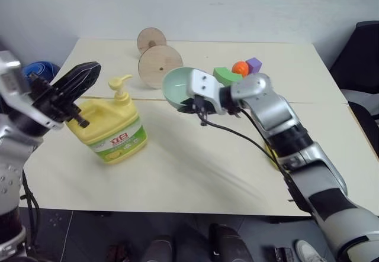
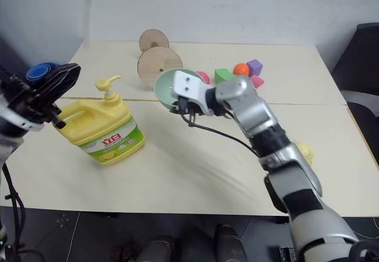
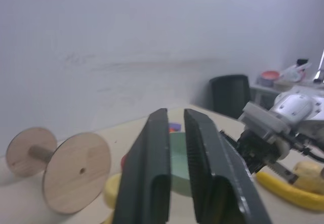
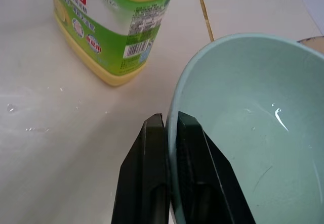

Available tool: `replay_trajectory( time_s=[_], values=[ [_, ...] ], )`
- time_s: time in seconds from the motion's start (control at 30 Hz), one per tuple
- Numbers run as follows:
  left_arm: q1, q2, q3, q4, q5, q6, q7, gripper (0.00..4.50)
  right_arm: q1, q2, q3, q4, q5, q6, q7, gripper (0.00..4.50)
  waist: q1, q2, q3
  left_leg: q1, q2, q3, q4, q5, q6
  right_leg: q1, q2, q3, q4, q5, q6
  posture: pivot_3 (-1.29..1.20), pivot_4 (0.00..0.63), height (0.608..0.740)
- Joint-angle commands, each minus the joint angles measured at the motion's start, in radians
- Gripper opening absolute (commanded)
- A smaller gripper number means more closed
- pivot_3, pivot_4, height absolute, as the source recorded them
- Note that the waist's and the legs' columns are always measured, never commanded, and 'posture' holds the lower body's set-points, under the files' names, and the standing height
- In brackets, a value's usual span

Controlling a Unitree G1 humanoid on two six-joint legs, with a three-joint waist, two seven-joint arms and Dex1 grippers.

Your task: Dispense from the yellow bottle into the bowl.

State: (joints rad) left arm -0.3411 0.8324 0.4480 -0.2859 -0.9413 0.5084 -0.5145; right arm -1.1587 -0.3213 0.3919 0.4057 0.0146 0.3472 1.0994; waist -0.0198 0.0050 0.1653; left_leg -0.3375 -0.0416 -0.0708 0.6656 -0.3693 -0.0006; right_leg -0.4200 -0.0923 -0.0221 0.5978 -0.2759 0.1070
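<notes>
The yellow bottle (image 1: pixel 110 127) with its pump top stands on the table at the left. My left gripper (image 1: pixel 93 68) hovers above the bottle's handle side, shut with nothing between its fingers (image 3: pixel 152 158), and is apart from the bottle. The pale mint-green bowl (image 1: pixel 177 86) is lifted off the table and tilted, its open side facing the bottle. My right gripper (image 4: pixel 170 119) is shut on the bowl's rim, one finger inside and one outside. The bowl (image 4: pixel 253 128) looks empty apart from a few wet streaks.
A wooden spool (image 1: pixel 155 55) lies behind the bottle and bowl. Coloured blocks, a green arch (image 1: pixel 224 74), an orange ball (image 1: pixel 240 68) and a purple cube (image 1: pixel 253 64), sit at the back right. A banana (image 3: pixel 283 189) lies under my right arm. A black chair (image 1: pixel 362 55) stands right of the table.
</notes>
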Motion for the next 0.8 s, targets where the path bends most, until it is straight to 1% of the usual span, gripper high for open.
replay_trajectory(
  time_s=[0.03, 0.13, 0.2, 0.4, 0.8],
  values=[
    [-0.083, 0.002, -0.018, 0.074, 0.031, 0.023, 0.01, 0.03, -0.123, 0.061, -0.01, 0.097, -0.018, -0.047, -0.008, 0.0, -0.009, -0.001, 0.0, 0.0, 0.0, 0.0, 0.0, 0.0, 0.0, -0.001, 0.0, 0.0, 0.002, 0.0, 0.0, 0.0, 0.15, 0.74],
    [-0.108, 0.011, -0.035, 0.104, 0.034, 0.053, -0.039, 0.03, -0.207, 0.119, -0.02, 0.206, -0.029, -0.079, -0.016, 0.0, -0.019, -0.002, -0.001, -0.001, -0.001, 0.0, 0.0, 0.0, 0.0, -0.006, -0.003, 0.0, 0.009, 0.0, 0.0, 0.0, 0.15, 0.74],
    [-0.124, 0.009, -0.044, 0.128, 0.044, 0.069, -0.053, 0.03, -0.245, 0.148, -0.024, 0.268, -0.034, -0.104, -0.017, 0.0, -0.026, -0.002, -0.001, -0.001, -0.002, -0.001, -0.002, 0.0, 0.0, -0.008, -0.003, -0.001, 0.009, 0.0, 0.0, 0.0, 0.15, 0.74],
    [-0.176, 0.005, -0.079, 0.175, 0.062, 0.138, -0.062, 0.03, -0.305, 0.199, -0.031, 0.4, -0.049, -0.164, -0.003, 0.0, -0.036, -0.003, 0.0, -0.001, -0.002, -0.001, 0.0, 0.0, -0.001, -0.008, -0.004, 0.0, 0.01, 0.0, 0.0, 0.0, 0.15, 0.74],
    [-0.209, 0.004, -0.11, 0.213, 0.153, 0.211, -0.031, 0.03, -0.405, 0.304, -0.041, 0.542, -0.055, -0.218, 0.016, 0.0, -0.041, -0.003, 0.0, 0.0, -0.002, -0.001, 0.0, 0.0, -0.002, -0.009, -0.004, 0.001, 0.013, 0.0, 0.0, 0.0, 0.15, 0.74]
  ],
)
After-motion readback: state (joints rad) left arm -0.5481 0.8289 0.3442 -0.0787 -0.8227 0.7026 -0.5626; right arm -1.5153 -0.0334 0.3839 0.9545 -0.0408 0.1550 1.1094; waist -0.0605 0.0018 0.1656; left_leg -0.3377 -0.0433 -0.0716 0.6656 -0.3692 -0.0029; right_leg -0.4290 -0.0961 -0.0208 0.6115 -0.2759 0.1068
